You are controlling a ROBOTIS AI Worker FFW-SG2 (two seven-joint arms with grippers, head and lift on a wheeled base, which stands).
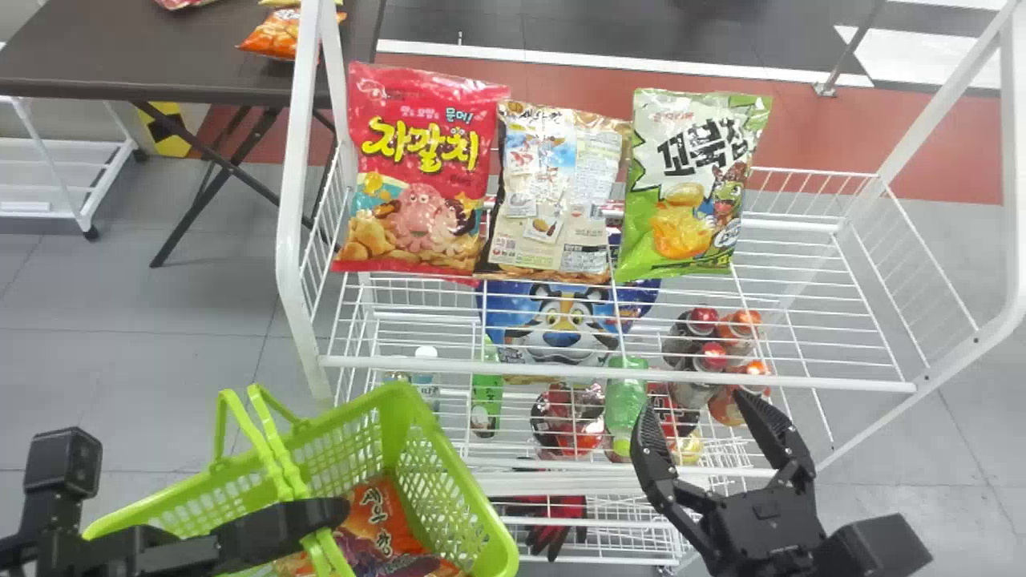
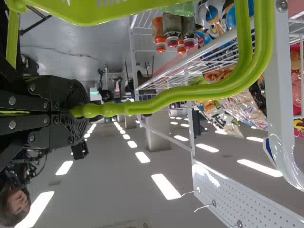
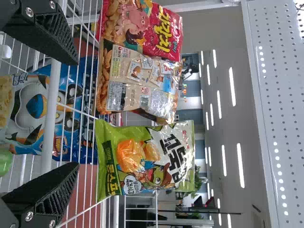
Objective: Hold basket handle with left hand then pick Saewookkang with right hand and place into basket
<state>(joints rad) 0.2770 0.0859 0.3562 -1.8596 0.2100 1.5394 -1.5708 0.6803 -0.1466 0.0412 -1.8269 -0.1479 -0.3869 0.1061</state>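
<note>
Clamped on the lime-green basket handle [image 2: 166, 97], my left gripper [image 1: 325, 513] has its two fingers closed around the bar. My right gripper [image 1: 692, 402] stands open near the front of the white wire rack [image 1: 617, 373], its fingers spread.

Grey floor [image 1: 216, 320] with a reddish band runs under and behind the rack. A dark folding table [image 1: 160, 48] stands farther back to the left, with an orange snack bag [image 1: 276, 34] on it. Bright ceiling lights [image 3: 232, 85] and a white pegboard [image 3: 275, 95] show from my right wrist.

The rack's top shelf holds three upright bags, leaning back a little: a red octopus snack bag [image 1: 417, 168], a beige snack bag [image 1: 553, 192] turned back outward, and a green turtle-chip bag [image 1: 693, 184]. From my right wrist, a white rail crosses between my fingers and those bags. Lower down are a blue tiger cereal bag [image 1: 561, 320], green bottles [image 1: 625, 393] and red-and-orange-capped drinks [image 1: 709, 353].

Inside the basket [image 1: 449, 449] lies the orange Saewookkang [image 1: 381, 521], partly hidden by the handle, its pale lettering facing up. The red bag bears big yellow letters, the green one black letters; small print covers the beige back.
</note>
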